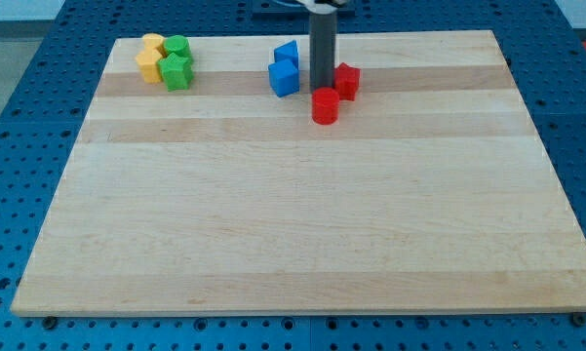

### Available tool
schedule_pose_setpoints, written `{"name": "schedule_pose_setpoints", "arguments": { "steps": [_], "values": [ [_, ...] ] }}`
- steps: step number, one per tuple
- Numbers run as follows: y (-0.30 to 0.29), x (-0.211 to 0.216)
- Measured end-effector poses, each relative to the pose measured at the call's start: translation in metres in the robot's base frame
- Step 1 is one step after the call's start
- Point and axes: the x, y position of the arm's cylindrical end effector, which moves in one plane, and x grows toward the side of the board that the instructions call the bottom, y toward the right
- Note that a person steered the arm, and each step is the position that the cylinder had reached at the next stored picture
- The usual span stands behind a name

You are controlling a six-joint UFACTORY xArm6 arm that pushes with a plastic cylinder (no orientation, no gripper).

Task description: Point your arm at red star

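The red star (347, 80) lies near the view's top, right of centre on the wooden board (293, 214). A red cylinder (325, 105) stands just below and left of it. My dark rod comes down from the top edge. My tip (322, 89) ends right at the star's left side and just above the red cylinder, close to or touching both. A blue cube (284, 78) and a blue triangular block (286, 54) lie just left of the rod.
At the board's top left corner sits a cluster: a yellow block (153, 45), another yellow block (149, 65), a round green block (177, 47) and a green star (176, 72). A blue perforated table (19, 146) surrounds the board.
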Motion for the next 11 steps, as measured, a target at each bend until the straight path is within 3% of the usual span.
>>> {"name": "schedule_pose_setpoints", "arguments": {
  "steps": [2,3,5,7,8,9,11],
  "values": [
    [0.010,0.065],
    [0.021,0.066],
    [0.098,0.041],
    [0.101,-0.042],
    [0.066,-0.075],
    [0.036,-0.076],
    [0.035,-0.035]
  ]
}}
